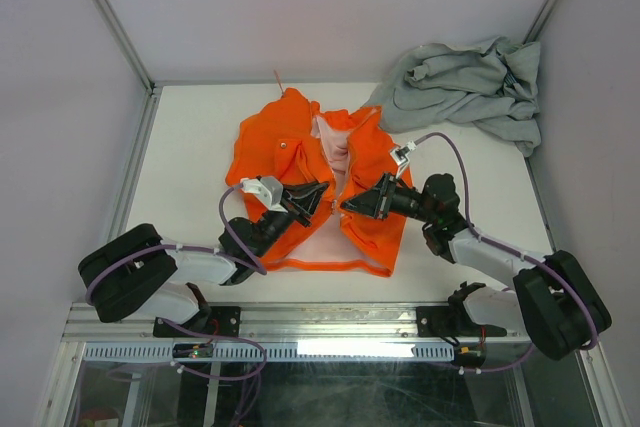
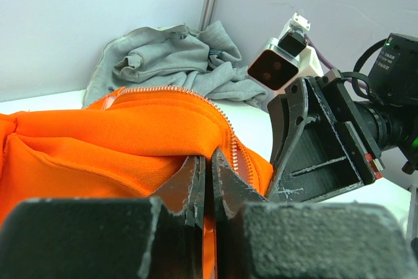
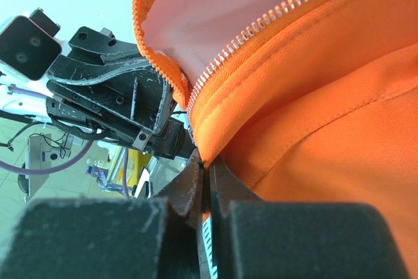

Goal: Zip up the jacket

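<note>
The jacket (image 1: 300, 162), bright orange, lies front-up and crumpled on the white worktop (image 1: 190, 147), roughly at its middle, collar toward the far side and hem toward the arm bases. Its front stands unzipped: the two panels are parted and the pale pink-cream lining (image 1: 335, 152) shows between them. The zipper teeth (image 3: 261, 27) run exposed along both panel edges. At the jacket's left panel edge, about halfway down the opening, the left tool (image 1: 322, 195) is pressed together and pinches the orange fabric just beside the teeth; the left wrist view shows cloth bunched against its closed jaws and an orange strip between them. At the jacket's right panel edge, directly across the opening, the right tool (image 1: 347, 205) is likewise pressed together, with the toothed fabric edge entering its tips in the right wrist view. The two tools sit near each other, tips facing, apart. Beyond the jacket's far right shoulder, a light grey garment (image 1: 470, 87) lies heaped against the enclosure corner, just beside the orange fabric.
</note>
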You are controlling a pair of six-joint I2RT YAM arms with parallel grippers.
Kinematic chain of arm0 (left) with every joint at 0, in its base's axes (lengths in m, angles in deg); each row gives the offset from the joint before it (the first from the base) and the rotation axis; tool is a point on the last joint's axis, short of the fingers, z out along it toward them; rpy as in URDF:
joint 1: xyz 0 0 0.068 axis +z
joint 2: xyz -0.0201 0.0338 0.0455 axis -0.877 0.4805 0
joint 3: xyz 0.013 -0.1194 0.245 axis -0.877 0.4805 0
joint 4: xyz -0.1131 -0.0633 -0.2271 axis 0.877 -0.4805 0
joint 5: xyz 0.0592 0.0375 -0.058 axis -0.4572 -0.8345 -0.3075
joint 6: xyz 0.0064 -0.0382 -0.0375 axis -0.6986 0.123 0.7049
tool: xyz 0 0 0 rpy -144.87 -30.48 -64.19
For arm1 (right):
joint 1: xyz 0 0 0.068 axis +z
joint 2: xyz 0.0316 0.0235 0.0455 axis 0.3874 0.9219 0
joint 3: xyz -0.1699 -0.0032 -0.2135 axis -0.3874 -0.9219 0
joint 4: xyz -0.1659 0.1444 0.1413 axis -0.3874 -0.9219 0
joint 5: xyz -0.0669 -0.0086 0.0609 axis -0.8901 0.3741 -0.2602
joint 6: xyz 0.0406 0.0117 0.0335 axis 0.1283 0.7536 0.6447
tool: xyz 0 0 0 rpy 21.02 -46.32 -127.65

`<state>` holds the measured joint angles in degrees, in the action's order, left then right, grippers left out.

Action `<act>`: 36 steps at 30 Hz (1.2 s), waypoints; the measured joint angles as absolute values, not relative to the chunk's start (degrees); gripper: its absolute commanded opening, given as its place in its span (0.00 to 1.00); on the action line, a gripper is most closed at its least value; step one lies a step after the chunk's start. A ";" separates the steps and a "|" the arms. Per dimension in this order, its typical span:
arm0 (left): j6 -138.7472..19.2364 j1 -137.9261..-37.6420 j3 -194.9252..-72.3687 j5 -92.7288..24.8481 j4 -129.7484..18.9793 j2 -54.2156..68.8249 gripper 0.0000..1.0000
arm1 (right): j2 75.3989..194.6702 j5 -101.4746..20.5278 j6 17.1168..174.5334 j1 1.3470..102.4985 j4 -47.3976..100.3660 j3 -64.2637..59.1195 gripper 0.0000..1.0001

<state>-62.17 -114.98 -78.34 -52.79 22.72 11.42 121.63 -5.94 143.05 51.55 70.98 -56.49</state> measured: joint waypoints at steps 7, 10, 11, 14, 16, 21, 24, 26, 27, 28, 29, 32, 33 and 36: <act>-62.23 -115.00 -78.34 -52.79 22.74 11.42 0.00 | 121.37 -6.36 143.82 51.92 71.02 -56.49 0.00; -62.23 -115.00 -78.34 -52.79 22.76 11.42 0.00 | 121.20 -6.58 144.30 52.14 71.39 -56.49 0.00; -62.23 -115.00 -78.34 -52.79 22.76 11.42 0.00 | 121.17 -6.66 144.45 52.23 71.55 -56.49 0.00; -62.25 -115.35 -78.34 -52.79 22.76 11.42 0.00 | 121.13 -6.88 144.69 52.47 71.96 -56.49 0.00; -62.25 -115.37 -78.34 -52.77 22.76 11.42 0.00 | 121.11 -7.01 144.87 52.58 72.09 -56.49 0.00; -62.25 -115.37 -78.34 -52.77 22.76 11.42 0.00 | 120.89 -7.86 145.13 52.69 72.23 -56.49 0.00; -62.25 -115.37 -78.12 -52.77 22.80 11.42 0.00 | 120.45 -8.52 145.13 52.69 72.23 -56.49 0.00; -62.25 -115.37 -77.79 -52.77 22.93 11.42 0.00 | 120.34 -8.76 145.13 52.71 72.23 -56.49 0.00; -62.25 -115.37 -77.64 -52.77 23.00 11.42 0.00 | 120.30 -8.96 145.13 52.71 72.23 -56.49 0.00; -62.25 -115.37 -77.51 -52.77 23.04 11.42 0.00 | 120.30 -9.13 145.13 52.71 72.20 -56.49 0.00; -62.25 -115.37 -77.42 -52.77 23.07 11.42 0.00 | 120.30 -9.33 145.13 52.69 72.20 -56.49 0.00; -62.28 -115.37 -77.40 -52.77 23.09 11.40 0.00 | 120.30 -9.77 145.52 52.71 72.16 -56.49 0.00; -62.28 -115.37 -77.40 -52.77 23.11 11.40 0.00 | 120.30 -9.85 145.67 52.71 72.09 -56.49 0.00; -62.34 -115.37 -77.23 -52.77 23.13 11.40 0.00 | 120.32 -10.01 146.18 52.71 71.48 -56.49 0.00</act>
<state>-62.34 -115.37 -77.23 -52.77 23.13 11.40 120.32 -10.01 146.18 52.71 71.48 -56.49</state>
